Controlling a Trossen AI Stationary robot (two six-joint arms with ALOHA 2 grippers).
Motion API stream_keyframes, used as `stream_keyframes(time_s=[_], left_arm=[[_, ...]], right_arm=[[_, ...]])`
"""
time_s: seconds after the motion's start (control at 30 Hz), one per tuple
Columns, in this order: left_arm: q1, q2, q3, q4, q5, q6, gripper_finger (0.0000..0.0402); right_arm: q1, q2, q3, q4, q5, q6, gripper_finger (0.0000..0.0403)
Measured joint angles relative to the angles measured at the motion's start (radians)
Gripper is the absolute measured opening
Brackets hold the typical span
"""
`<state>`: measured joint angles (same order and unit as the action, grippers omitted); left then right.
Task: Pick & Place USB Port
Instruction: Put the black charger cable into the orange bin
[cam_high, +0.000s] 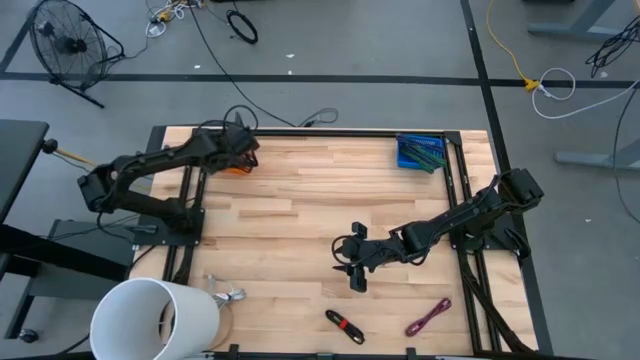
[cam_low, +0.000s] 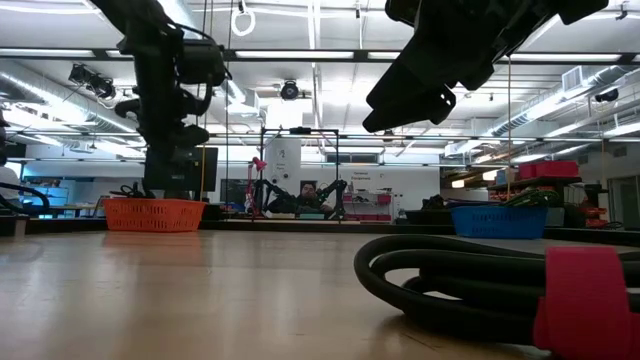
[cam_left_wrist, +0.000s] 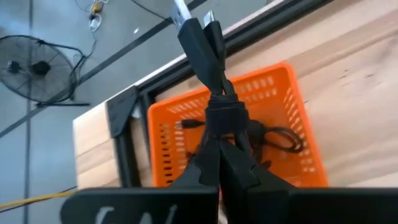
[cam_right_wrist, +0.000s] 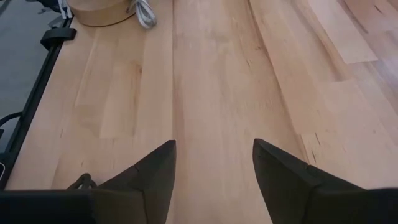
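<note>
My left gripper (cam_left_wrist: 219, 134) is shut on a bundled black USB cable (cam_left_wrist: 211, 62) whose silver plug (cam_left_wrist: 181, 11) sticks out beyond the fingers. It hangs over the orange basket (cam_left_wrist: 283, 118) at the table's far left (cam_high: 232, 166), where another black cable (cam_left_wrist: 273, 134) lies inside. My right gripper (cam_right_wrist: 214, 162) stands open above bare wood near the table's middle (cam_high: 350, 262), with nothing between its fingers. My left gripper pinches the cable bundle between its two fingers, right beside its wrapped waist (cam_left_wrist: 222, 111). The fingers slant downward and lie along the bundle. The bundle points on past the fingertips, lifted clear above the orange basket.
A blue basket (cam_high: 420, 152) stands at the far right. A black cable with a red tie (cam_high: 343, 326) and a purple cable (cam_high: 428, 317) lie near the front edge. A white cable (cam_high: 228, 294) lies beside a white cylinder (cam_high: 155, 320) at the front left.
</note>
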<state>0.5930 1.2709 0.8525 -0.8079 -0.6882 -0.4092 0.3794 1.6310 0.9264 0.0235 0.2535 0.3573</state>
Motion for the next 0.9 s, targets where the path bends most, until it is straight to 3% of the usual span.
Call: stream_keyframes(time_s=[0.47,0.7,0.8,0.9], left_arm=[[0.001,0.000,-0.120,0.169,0.012,0.010,0.0000],[0.002,0.000,-0.135,0.170,0.013,0.012,0.0000],[0.002,-0.001,-0.126,0.166,0.059,0.020,0.0008],[-0.005,-0.002,-0.085,0.169,0.208,0.021,0.0022]], right_arm=[[0.000,0.000,0.000,0.000,0.000,0.000,0.0212],[0.000,0.000,0.000,0.000,0.000,0.000,0.0212],[0.000,0.000,0.000,0.000,0.000,0.000,0.0212],[0.000,0.000,0.000,0.000,0.000,0.000,0.0212]])
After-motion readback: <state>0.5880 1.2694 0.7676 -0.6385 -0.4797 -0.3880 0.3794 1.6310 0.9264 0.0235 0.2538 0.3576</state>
